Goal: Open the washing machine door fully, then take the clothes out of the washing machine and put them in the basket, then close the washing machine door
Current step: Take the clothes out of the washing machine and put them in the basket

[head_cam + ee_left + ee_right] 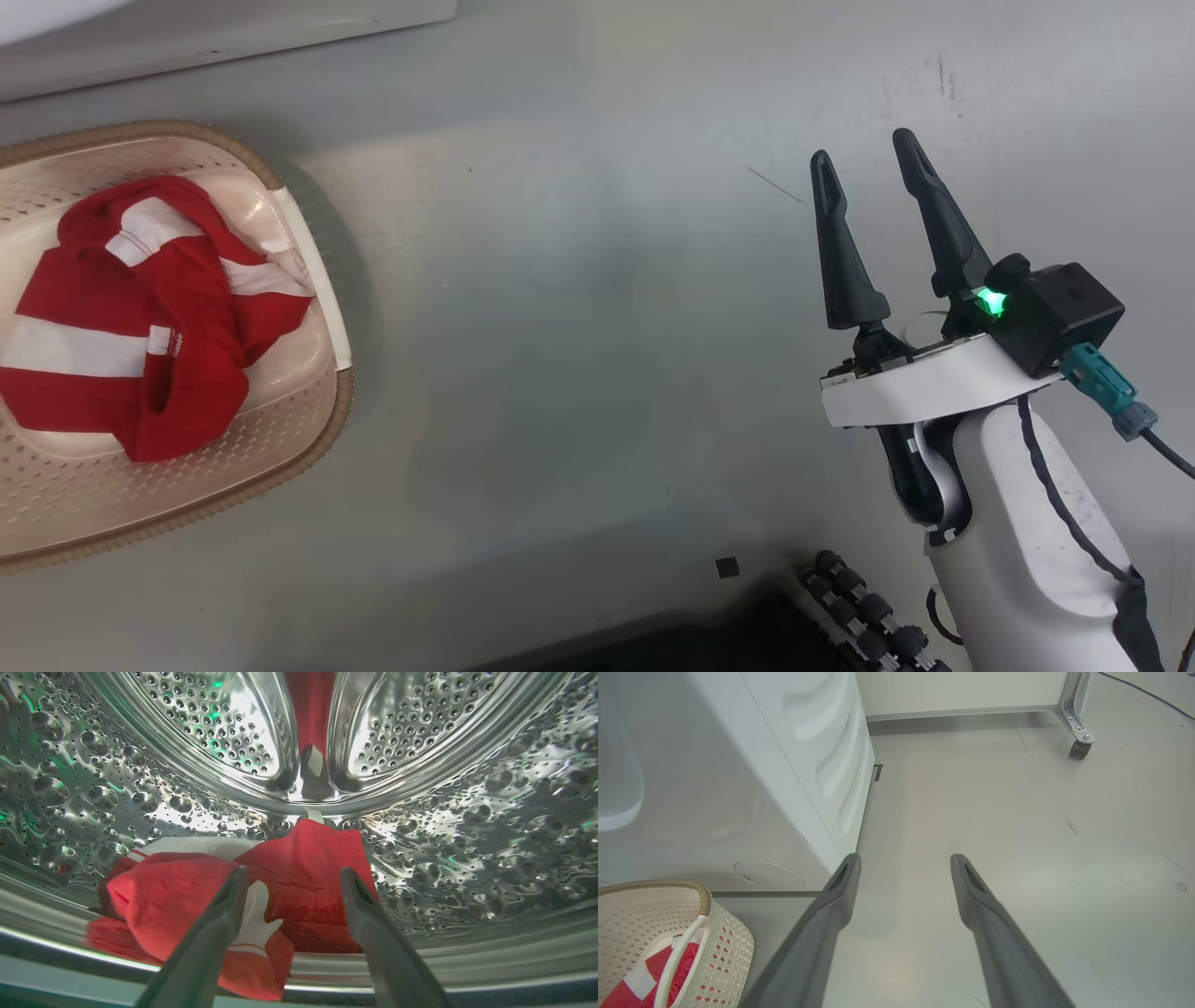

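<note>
Left pincer: I find my left pincer (292, 872) reaching into the steel drum (467, 835), fingers spread apart and clamped on nothing.
Clothes in drum: A red garment (317, 858) with white trim lies on the drum's bottom at the front lip, one fold hanging over the edge. It sits directly under and between the pincer's fingers. I cannot tell whether they touch the cloth.
Right pincer: My right pincer (864, 154) hangs over the bare grey floor (579, 327), fingers apart and empty, well away from the basket.
Basket: The cream basket (280, 420) stands on the floor at my left, just beside the washing machine (738, 788).
Clothes in basket: A red and white striped garment (121, 317) lies crumpled inside the basket, below the brown rim.
Washing machine: I note a white body with a round cover plate (769, 874) low on the front.
</note>
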Motion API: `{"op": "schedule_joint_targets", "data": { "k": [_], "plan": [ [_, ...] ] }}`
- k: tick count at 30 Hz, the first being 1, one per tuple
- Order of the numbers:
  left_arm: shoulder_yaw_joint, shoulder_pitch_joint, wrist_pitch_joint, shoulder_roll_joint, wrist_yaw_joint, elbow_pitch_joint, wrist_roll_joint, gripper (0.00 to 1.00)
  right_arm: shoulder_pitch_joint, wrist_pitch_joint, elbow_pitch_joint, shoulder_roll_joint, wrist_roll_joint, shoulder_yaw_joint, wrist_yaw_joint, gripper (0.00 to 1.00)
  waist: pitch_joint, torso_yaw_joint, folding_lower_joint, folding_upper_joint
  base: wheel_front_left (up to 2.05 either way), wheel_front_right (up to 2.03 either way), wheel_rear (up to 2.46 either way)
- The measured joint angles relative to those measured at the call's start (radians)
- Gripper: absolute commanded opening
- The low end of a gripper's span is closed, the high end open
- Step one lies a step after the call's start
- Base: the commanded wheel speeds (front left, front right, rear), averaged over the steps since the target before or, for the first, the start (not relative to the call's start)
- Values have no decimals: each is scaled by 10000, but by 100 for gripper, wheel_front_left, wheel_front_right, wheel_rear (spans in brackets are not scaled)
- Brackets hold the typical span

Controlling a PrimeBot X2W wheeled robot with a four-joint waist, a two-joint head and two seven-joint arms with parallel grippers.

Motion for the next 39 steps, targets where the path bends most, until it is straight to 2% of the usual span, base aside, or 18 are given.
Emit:
{"op": "schedule_joint_targets", "data": {
  "k": [3,4,11,23,24,25,26,27,34,39],
  "plan": [
    [12,-175,96,209,136,125,249,100,-22,0,4,0,73,31,-4,100,154,-96,-1,0,0,0,0],
    [61,-329,226,349,326,301,332,100,-38,0,17,-2,94,71,-4,100,294,-182,-1,0,0,0,0],
    [56,-368,669,370,922,834,692,100,-187,0,65,2,228,151,-82,100,580,-410,0,0,0,0,0],
    [280,-825,1162,403,1292,1292,1055,100,-192,0,188,4,339,307,-92,100,661,-466,-2,0,0,0,0],
    [288,-846,1204,403,1308,1323,1143,66,-199,0,209,2,343,307,-92,100,661,-466,-2,0,0,0,0],
    [311,-863,1246,403,1312,1348,1210,41,-213,0,222,4,357,309,-92,100,660,-464,-2,0,0,0,0],
    [355,-895,1252,397,1327,1383,1210,11,-219,0,226,4,370,309,-94,100,658,-463,-1,0,0,0,0],
    [364,-926,1289,401,1335,1440,1210,0,-222,0,240,4,389,309,-94,100,654,-460,-1,0,0,0,0],
    [117,-943,1162,360,1356,1540,1452,0,-393,0,305,4,424,228,-105,100,605,-397,-1,0,0,0,0],
    [-144,-935,677,-75,1356,1590,1478,0,-422,0,374,2,407,17,-105,100,444,-256,-2,0,0,0,0]
  ]
}}
